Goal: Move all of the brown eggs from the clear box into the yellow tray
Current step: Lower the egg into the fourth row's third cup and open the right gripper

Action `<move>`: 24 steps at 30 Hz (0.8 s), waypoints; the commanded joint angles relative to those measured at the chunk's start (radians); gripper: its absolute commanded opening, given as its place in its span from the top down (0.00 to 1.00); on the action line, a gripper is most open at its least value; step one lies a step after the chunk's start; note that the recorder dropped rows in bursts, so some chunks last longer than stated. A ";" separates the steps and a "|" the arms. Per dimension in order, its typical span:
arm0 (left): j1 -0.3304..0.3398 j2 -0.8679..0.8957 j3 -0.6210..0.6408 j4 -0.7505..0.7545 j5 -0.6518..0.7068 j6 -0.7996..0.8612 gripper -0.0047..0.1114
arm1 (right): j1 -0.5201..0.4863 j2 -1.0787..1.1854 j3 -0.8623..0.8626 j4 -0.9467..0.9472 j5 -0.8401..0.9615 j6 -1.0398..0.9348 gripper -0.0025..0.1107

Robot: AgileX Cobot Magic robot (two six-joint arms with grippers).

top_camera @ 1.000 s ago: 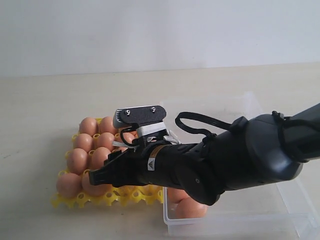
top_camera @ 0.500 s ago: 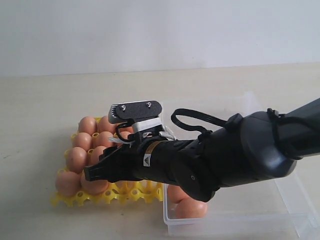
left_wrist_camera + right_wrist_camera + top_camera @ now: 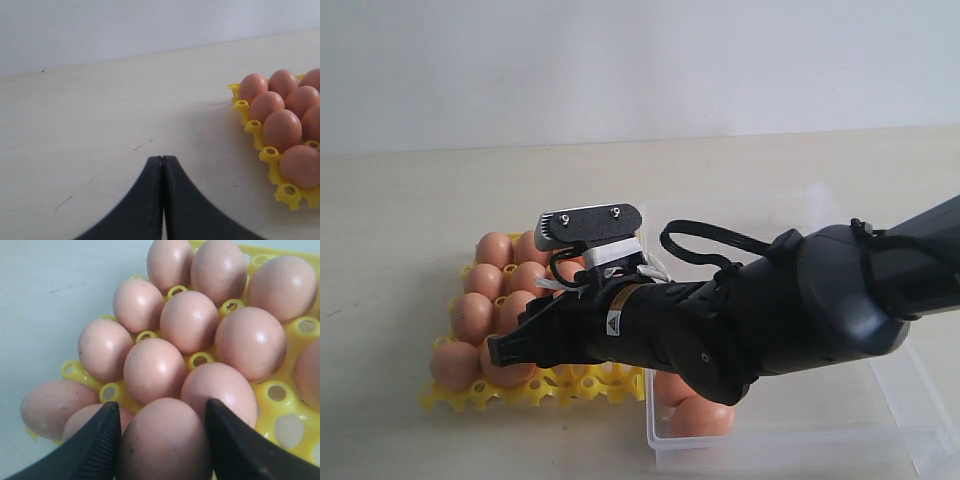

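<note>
Right tool (image 3: pixel 161 410) stretched low across yellow tray (image 3: pixel 287 367), clasping egg (image 3: pixel 162 450)

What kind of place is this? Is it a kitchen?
Probably a robot lab or test room, not a kitchen. There's a bare white wall, a plain pale table, and a big black robot arm working over a yellow tray of brown eggs.

Only a triangular warning sticker (image 3: pixel 617 322) shows, on the right arm (image 3: pixel 800 310).
</note>
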 commanded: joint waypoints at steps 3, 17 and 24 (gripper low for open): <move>-0.003 0.002 -0.004 -0.002 -0.012 -0.004 0.96 | -0.004 0.003 -0.007 -0.012 -0.016 -0.005 0.60; -0.003 0.002 -0.004 -0.002 -0.012 -0.004 0.96 | -0.004 0.010 -0.007 -0.013 -0.050 -0.029 0.55; -0.003 0.002 -0.004 -0.002 -0.012 -0.004 0.96 | -0.004 0.019 -0.007 -0.013 -0.057 -0.051 0.55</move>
